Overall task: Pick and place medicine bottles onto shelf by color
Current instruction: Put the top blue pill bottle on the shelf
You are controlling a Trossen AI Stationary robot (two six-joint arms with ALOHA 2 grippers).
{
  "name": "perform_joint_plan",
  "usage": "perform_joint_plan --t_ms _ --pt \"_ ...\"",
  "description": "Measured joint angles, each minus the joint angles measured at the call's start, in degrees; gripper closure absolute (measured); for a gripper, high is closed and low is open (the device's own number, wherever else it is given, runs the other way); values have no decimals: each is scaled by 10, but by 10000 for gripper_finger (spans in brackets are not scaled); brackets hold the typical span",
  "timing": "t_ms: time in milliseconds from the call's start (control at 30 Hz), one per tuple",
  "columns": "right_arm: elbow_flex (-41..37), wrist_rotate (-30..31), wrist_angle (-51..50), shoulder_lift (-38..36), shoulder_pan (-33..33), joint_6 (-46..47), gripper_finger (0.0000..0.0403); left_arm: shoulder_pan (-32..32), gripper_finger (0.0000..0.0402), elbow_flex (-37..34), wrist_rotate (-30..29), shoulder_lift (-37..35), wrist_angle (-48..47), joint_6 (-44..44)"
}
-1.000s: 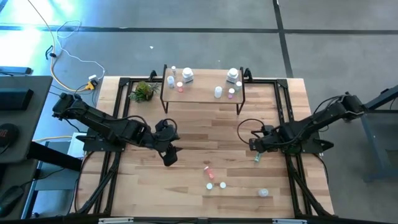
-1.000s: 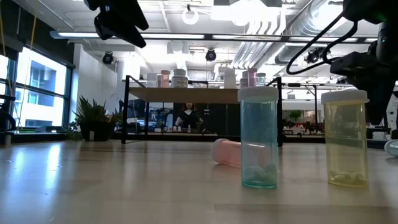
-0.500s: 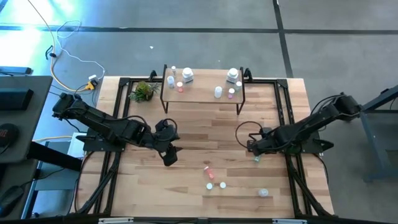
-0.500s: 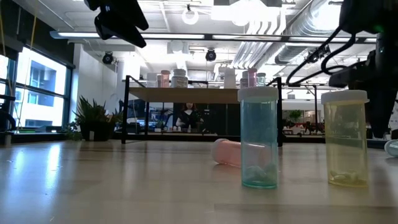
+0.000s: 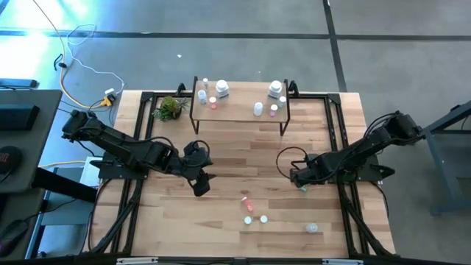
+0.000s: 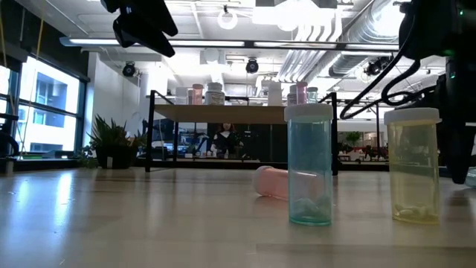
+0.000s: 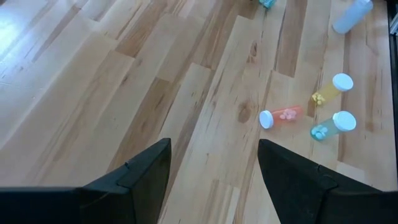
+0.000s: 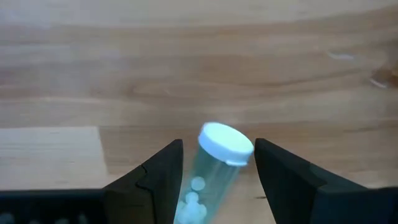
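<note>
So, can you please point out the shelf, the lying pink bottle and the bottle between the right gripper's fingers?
shelf (image 5: 239, 109), high view, bare plank top.
pink bottle (image 7: 286, 116), left wrist view, tinted body.
teal bottle (image 8: 225, 142), right wrist view, white cap.

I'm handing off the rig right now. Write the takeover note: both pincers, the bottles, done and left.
Right pincer: closed around a teal bottle with a white cap, over the table's right side.
Left pincer: open, empty, hanging over the table's left-centre.
Shelf at the table's back edge: one cluster of bottles and a jar at its left end, another at its right end.
Left on the table: pink bottle lying on its side, teal bottle and yellow bottle upright, and one clear bottle near the front right.
Next: shelve the held bottle, then those four.
</note>
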Motion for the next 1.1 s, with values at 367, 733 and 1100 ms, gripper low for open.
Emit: perform_joint_plan --t_ms 367,733,1100 --pt "1 -22 11 19 0 -4 228 0 172 0 0 0 -1 5" --pt "2 -18 14 19 0 -23 303 0 172 0 0 0 -19 5" --pt "50 51 26 20 0 -125 308 9 172 0 4 0 -18 5"
